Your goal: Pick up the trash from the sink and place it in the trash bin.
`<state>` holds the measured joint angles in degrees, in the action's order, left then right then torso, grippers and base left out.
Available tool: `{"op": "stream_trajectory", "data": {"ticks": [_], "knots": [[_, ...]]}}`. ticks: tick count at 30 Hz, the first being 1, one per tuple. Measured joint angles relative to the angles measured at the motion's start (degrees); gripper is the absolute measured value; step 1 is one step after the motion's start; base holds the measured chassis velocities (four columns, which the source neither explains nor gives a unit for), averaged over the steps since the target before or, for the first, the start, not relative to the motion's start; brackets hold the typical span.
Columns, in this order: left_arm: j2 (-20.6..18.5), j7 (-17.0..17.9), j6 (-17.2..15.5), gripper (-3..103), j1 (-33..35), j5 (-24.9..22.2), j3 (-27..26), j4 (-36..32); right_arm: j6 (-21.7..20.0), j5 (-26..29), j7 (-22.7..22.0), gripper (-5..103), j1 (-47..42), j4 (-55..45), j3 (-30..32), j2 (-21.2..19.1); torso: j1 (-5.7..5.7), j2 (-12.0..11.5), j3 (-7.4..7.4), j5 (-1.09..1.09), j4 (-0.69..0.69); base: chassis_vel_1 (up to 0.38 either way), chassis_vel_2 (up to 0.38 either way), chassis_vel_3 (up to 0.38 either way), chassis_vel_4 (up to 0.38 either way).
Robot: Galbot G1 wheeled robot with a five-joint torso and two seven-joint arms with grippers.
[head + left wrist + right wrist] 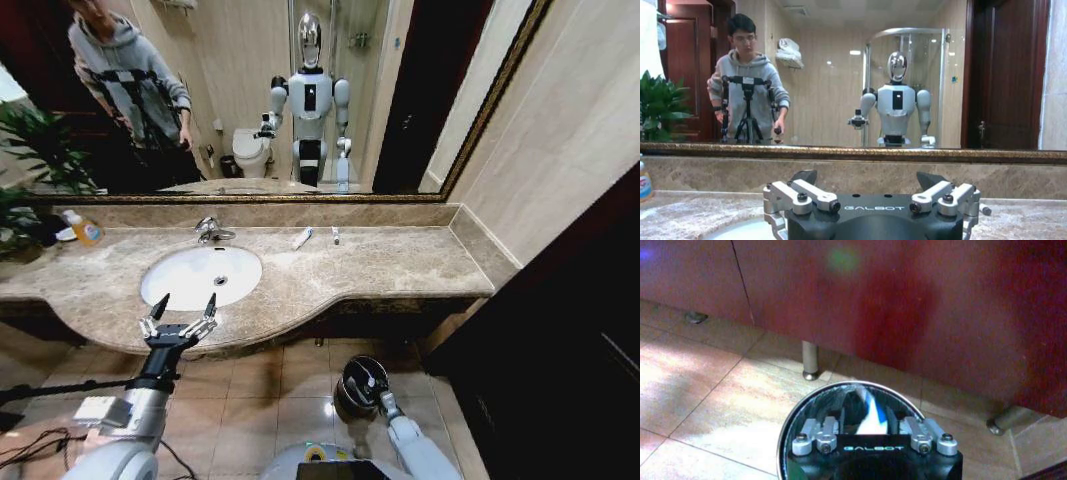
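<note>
**Left gripper open at the basin, right gripper low over the bin**

Left gripper raised at the front edge of the beige marble counter, black fingers spread wide apart, empty, just short of the white oval sink with chrome tap. Basin bare around the round drain hole. On the counter, well apart from the basin: a white toiletry tube and, near it, a small white stick-like piece. Clear bottle of orange liquid at the counter's far left. Right gripper down near the tiled floor, directly above the small round dark trash bin with shiny metal rim; its fingers are slightly parted.
</note>
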<state>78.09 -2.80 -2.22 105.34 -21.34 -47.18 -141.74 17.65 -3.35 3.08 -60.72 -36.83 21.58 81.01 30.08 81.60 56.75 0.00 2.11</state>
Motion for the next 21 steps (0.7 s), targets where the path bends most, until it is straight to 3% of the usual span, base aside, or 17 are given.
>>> {"op": "stream_trajectory", "data": {"ticks": [7,8,10,14,21], "knots": [[0.0,0.0,0.0,100,0.0,0.0,0.0,0.0,0.2,1.0,-0.3,64,-0.3,-0.2,0.3,0.1,0.00,0.0,0.00,0.00,0.00,0.000,0.000,0.000,0.000],[0.0,0.0,0.0,100,0.0,0.0,0.0,0.0,0.3,1.1,-0.3,75,-0.4,-0.2,0.3,0.1,0.00,0.0,0.00,-0.01,0.00,0.000,0.000,0.000,0.000],[0.0,0.0,0.0,100,0.0,0.0,0.0,0.0,0.4,1.2,-0.4,75,-0.5,-0.3,0.3,0.1,0.00,0.0,0.00,0.00,0.00,0.000,0.000,0.000,0.000],[0.0,0.0,0.0,100,0.0,0.0,0.0,0.0,0.6,1.5,-0.7,96,-1.2,-1.2,0.4,0.0,0.00,0.0,0.00,0.00,0.00,0.000,0.000,0.000,0.000],[0.0,0.0,0.0,100,0.0,0.0,0.0,0.0,2.1,1.8,-1.7,100,-1.5,-0.8,0.6,0.2,0.00,0.0,0.00,0.00,0.00,0.000,0.000,0.000,0.000]]}}
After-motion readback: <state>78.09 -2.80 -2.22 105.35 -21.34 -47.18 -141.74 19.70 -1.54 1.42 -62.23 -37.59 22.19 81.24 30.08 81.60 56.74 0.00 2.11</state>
